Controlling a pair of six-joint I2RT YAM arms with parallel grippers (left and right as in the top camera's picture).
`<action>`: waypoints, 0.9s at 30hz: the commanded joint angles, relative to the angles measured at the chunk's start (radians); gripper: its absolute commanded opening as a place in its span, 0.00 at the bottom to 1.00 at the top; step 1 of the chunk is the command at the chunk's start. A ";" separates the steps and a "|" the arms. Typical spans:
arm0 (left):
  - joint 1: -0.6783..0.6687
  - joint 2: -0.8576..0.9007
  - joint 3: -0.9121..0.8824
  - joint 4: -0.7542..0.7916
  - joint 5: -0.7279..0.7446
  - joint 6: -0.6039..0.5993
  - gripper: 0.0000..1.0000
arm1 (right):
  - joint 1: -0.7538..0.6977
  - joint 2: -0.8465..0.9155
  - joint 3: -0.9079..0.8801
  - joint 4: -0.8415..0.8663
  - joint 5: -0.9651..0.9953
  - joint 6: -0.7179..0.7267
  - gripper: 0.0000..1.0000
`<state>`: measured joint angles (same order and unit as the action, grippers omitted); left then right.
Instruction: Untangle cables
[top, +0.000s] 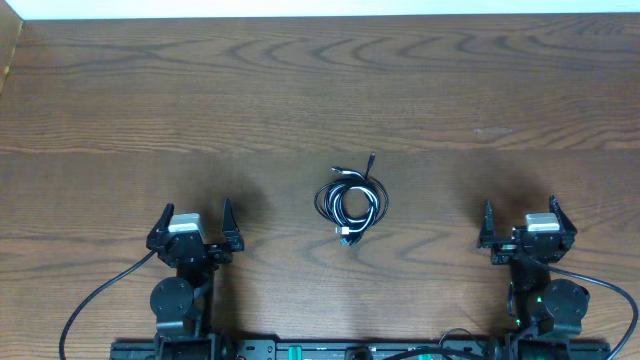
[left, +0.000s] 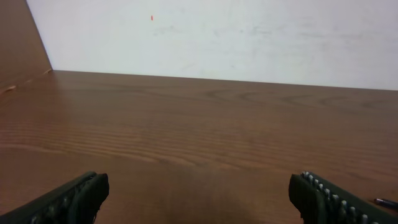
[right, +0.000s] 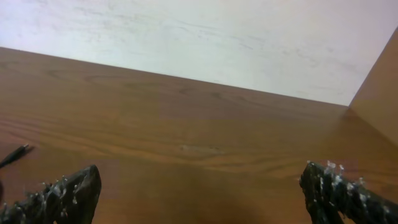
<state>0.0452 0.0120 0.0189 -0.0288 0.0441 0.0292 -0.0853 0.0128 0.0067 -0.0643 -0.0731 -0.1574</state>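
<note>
The cables (top: 351, 203) lie as one small tangled coil of thin black cord and a thin white cord at the middle of the wooden table (top: 300, 100), with plug ends sticking out toward the back and front. My left gripper (top: 194, 221) is open and empty, well left of the coil. My right gripper (top: 520, 218) is open and empty, well right of it. A black plug tip shows at the right edge of the left wrist view (left: 387, 202) and at the left edge of the right wrist view (right: 13, 155).
A white wall (left: 217, 37) borders the table's far edge. A raised wooden side panel (left: 22, 43) stands at the far left, and another stands at the far right (right: 376, 81). Thick black arm cables (top: 95, 295) trail by the arm bases.
</note>
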 joint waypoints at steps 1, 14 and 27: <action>0.002 -0.006 -0.014 -0.038 -0.003 -0.001 0.98 | 0.008 0.000 -0.001 0.004 0.016 0.029 0.99; 0.001 0.421 0.351 -0.173 -0.023 -0.087 0.98 | 0.008 0.323 0.256 -0.135 0.066 0.174 0.99; -0.067 0.979 1.006 -0.866 0.145 -0.087 0.98 | 0.008 1.018 0.915 -0.714 -0.086 0.224 0.99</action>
<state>0.0128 0.9672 0.9417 -0.8459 0.1593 -0.0528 -0.0795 0.9821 0.8349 -0.7532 -0.0856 0.0540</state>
